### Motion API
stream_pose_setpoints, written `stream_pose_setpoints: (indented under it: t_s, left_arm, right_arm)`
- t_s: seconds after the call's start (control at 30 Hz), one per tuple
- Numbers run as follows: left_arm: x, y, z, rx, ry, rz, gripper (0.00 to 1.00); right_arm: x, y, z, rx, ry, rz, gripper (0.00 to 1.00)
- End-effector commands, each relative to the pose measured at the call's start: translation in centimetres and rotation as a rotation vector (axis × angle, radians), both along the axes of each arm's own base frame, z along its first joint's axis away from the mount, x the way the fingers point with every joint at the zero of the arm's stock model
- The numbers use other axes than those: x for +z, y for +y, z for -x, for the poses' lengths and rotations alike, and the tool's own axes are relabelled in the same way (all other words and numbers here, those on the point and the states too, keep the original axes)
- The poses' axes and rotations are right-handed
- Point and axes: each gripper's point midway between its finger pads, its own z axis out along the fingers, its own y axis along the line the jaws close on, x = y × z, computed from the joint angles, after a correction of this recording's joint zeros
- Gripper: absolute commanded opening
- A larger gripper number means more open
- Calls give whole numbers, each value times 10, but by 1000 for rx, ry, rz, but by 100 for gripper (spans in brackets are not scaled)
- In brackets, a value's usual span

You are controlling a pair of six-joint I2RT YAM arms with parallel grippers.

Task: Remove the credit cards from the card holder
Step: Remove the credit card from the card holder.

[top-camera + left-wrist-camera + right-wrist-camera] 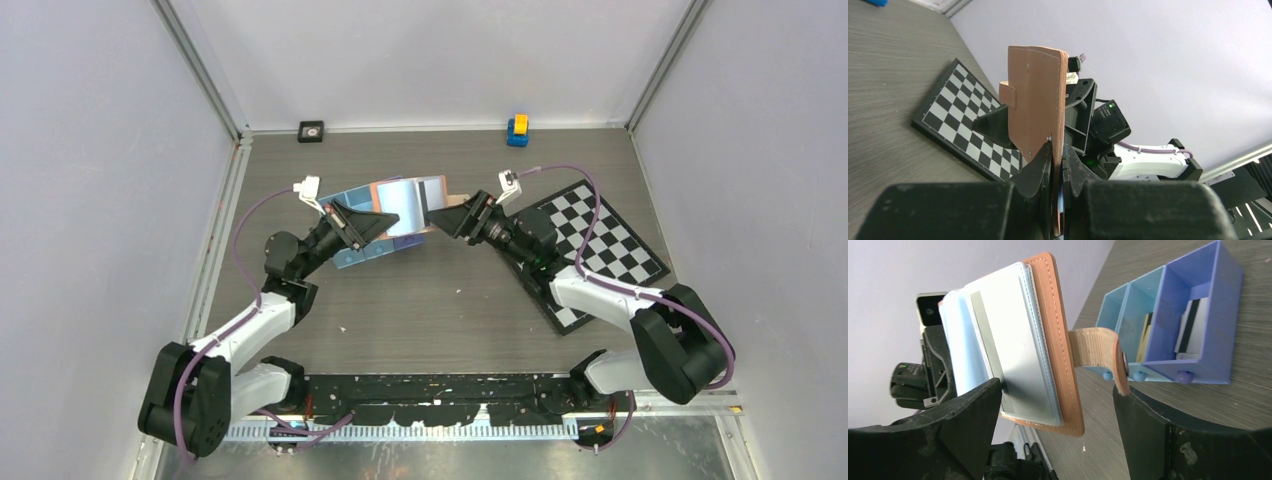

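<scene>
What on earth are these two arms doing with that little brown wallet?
The left gripper is clamped on one end of the tan card holder, holding it up off the table. The right gripper is wide open with a finger on either side of the holder, gripping nothing yet. Pale credit cards are still tucked inside. A blue divided tray beyond it has a few loose cards in its compartments.

Grey wood-grain table (440, 310) held a black-and-white checkered board (610, 240) and a blue plastic divided tray (1225, 325). Little blue-and-yellow toy block (517, 130) sat at the back.
</scene>
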Motion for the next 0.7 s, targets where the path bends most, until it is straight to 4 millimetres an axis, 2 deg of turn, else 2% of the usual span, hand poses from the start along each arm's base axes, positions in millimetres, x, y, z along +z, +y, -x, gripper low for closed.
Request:
stream_pose_setpoints:
  t_s: [0.0,0.07,0.3,0.4,0.5,0.6,0.67]
  left_arm:
    - [27,-2,17,-55,-104,58,0]
    - [27,-3,18,-59,-104,60,0]
    - [17,-4,13,-56,-78,47,0]
    - [11,-6,9,-56,-60,38,0]
    - [6,-7,6,-53,-53,28,0]
    - [1,-7,3,-44,-47,13,0]
    - [-1,-7,2,-40,-48,0,1]
  right_arm:
    - [37,0,8,26,-78,-124,86]
    - [42,-1,10,30,-82,-148,84]
    - [58,-18,19,-17,-138,-170,59]
    - [60,-19,21,-14,-145,-162,46]
    - [60,-17,22,0,-148,-161,41]
    - [57,-17,20,-6,-141,-154,30]
    - [55,-16,19,-4,-138,-145,26]
